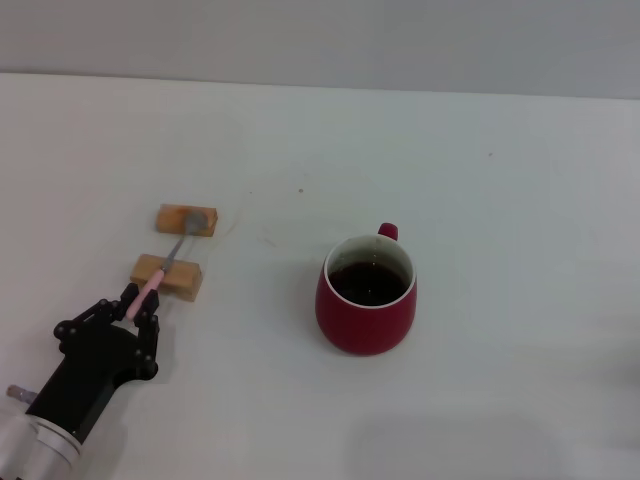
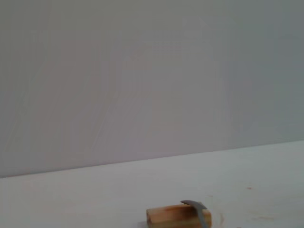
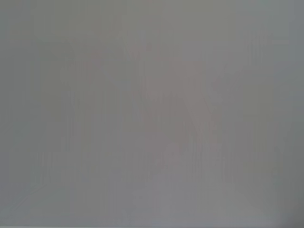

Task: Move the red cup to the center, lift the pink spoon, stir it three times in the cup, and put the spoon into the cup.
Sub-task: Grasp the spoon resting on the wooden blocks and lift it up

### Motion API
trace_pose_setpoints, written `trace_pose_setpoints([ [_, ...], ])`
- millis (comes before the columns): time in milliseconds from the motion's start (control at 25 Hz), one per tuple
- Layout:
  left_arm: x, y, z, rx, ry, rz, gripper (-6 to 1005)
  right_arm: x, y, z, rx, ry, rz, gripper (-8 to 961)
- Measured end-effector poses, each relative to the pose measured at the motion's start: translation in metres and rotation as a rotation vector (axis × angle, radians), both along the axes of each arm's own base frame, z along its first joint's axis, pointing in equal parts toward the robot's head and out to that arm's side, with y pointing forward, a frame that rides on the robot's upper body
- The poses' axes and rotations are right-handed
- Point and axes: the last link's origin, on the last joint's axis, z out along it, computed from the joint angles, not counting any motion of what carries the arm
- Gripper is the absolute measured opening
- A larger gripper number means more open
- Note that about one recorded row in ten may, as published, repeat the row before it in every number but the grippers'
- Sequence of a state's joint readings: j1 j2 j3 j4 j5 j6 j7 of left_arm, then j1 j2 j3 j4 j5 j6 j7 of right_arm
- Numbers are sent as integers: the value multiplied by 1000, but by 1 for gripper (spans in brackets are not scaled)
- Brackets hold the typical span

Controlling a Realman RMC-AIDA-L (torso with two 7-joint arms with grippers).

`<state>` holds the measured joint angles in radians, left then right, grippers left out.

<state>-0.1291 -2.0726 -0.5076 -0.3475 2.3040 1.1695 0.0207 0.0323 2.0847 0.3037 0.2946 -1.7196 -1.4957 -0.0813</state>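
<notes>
Head view: red cup stands near centre, handle pointing far. Pink spoon bridges 2 wooden blocks, far left of the cup; long axis near-to-far, bowl far. Left gripper straddles the handle's near tip, fingers close about it; whether they actually grip, cannot tell. Spoon looks light, thin, stiff, likely slippery; take the handle end.

Left wrist view: the far block and the grey bowl.

Right wrist view: blank; right gripper unseen.

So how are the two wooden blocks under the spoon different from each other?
The far block carries the pink spoon's grey bowl, while the near block supports its pink handle. The near block sits closer to the left end effector, whose fingers are around the handle tip; the far block lies beyond it. The near block looks slightly longer. Both are tan, lie flat on the table, and stand left of the red cup.
</notes>
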Motion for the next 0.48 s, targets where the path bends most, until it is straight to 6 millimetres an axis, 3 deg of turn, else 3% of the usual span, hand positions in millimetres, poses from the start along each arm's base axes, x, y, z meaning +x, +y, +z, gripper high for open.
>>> trace_pose_setpoints([
  [240, -1, 1, 3, 20, 0, 6, 175, 0, 0, 0, 0, 0, 0, 0],
  [480, 8, 4, 3, 28, -22, -25, 175, 0, 0, 0, 0, 0, 1, 0],
])
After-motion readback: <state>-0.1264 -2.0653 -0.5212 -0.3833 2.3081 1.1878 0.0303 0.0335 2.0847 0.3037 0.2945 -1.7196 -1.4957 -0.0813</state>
